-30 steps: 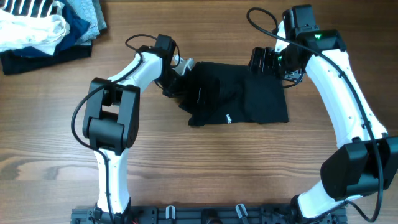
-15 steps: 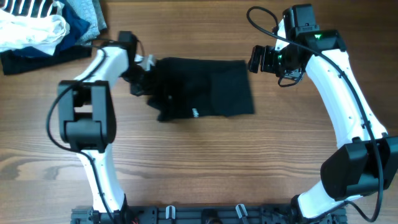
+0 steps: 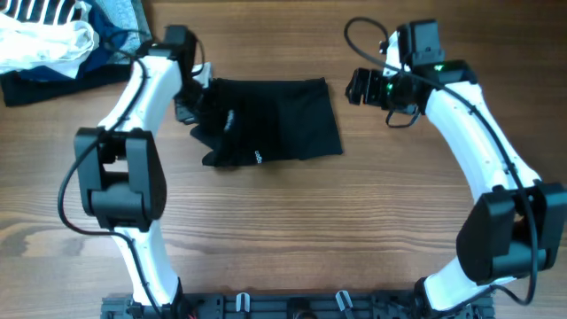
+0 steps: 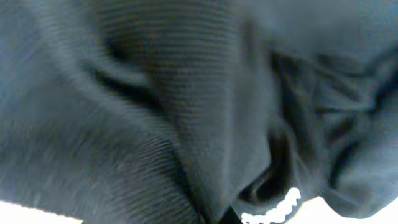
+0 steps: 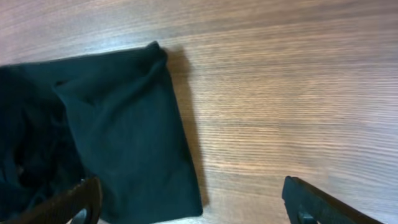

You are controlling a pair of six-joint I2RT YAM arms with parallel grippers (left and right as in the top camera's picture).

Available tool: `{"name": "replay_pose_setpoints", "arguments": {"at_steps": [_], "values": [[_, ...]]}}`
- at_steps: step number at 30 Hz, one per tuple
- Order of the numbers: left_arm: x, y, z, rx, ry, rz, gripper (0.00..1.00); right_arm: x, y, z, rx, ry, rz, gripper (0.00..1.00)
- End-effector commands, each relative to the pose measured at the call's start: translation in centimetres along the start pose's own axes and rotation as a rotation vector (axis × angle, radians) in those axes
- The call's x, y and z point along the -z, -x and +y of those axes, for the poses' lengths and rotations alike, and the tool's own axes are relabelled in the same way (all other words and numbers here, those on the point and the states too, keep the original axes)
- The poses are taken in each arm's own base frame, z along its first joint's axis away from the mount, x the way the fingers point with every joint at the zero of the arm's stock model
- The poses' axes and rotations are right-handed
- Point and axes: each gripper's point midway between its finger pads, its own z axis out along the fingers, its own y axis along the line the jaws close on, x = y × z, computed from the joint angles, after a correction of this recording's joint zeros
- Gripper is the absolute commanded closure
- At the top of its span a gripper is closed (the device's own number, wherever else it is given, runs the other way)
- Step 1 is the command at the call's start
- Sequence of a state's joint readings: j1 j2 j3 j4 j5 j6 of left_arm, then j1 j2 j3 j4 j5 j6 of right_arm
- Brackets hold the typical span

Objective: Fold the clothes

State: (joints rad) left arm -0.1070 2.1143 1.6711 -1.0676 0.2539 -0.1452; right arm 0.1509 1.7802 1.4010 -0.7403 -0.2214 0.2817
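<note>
Jaws, left: together, clamped on the bunched left edge of the clothes (image 3: 270,133). The left wrist view is filled edge to edge with that black cloth.

Jaws, right: wide apart, holding nothing. Two dark fingertips (image 5: 78,200) show at the lower corners of the right wrist view. They hang over the worktop (image 3: 310,230) just beside the right edge of the clothes, not touching it.

Clothes, one item. We record it as black, soft and thin, with a fine ribbed knit in the close view. It lies on the worktop at upper centre, between the two arms. The right half lies flat as a near-rectangular panel with one rounded upper corner. The left half is creased and gathered into deep folds.

Logo (image 3: 259,159), one. Small, white and printed, near the lower edge of the clothes. In the left wrist view we see it as a curved row of white marks.

Heap of other garments (image 3: 62,35), one. It sits at the far-left corner, near the left arm (image 3: 146,84) and well apart from the right arm (image 3: 474,124). We note crumpled white cloth, black-and-white stripes, light blue and navy, over a dark piece beneath.

Worktop, one. Brown wood, matt, with long straight grain.

Arms, two. Each has white shells with black joints.
</note>
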Motion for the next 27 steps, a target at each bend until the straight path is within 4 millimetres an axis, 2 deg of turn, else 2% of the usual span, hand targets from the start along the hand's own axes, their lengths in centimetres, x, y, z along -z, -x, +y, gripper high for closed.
{"name": "replay_pose_setpoints", "arguments": {"at_steps": [1, 6, 11, 16, 24, 27], "values": [[3.1, 0.1, -4.7, -0.089, -0.028, -0.085, 0.96, -4.2, -2.8, 0.9, 0.028, 0.061, 0.095, 0.08], [4.5, -0.5, -8.3, -0.143, -0.055, -0.132, 0.96, -9.1, -5.7, 1.5, 0.05, 0.069, 0.202, 0.13], [4.0, -1.7, -10.5, -0.197, -0.062, -0.118, 0.96, -12.3, -7.9, 2.0, 0.07, 0.067, 0.269, 0.11], [3.6, -1.8, -13.0, -0.258, -0.087, -0.151, 0.96, -12.8, -8.3, 1.7, 0.066, 0.06, 0.281, 0.1], [3.7, -1.0, -18.1, -0.314, -0.165, -0.255, 0.9, -12.8, -8.3, 1.6, 0.065, 0.059, 0.283, 0.15], [3.6, -1.1, -18.7, -0.329, -0.169, -0.264, 0.9, -12.8, -8.3, 1.6, 0.065, 0.059, 0.284, 0.15]]}}
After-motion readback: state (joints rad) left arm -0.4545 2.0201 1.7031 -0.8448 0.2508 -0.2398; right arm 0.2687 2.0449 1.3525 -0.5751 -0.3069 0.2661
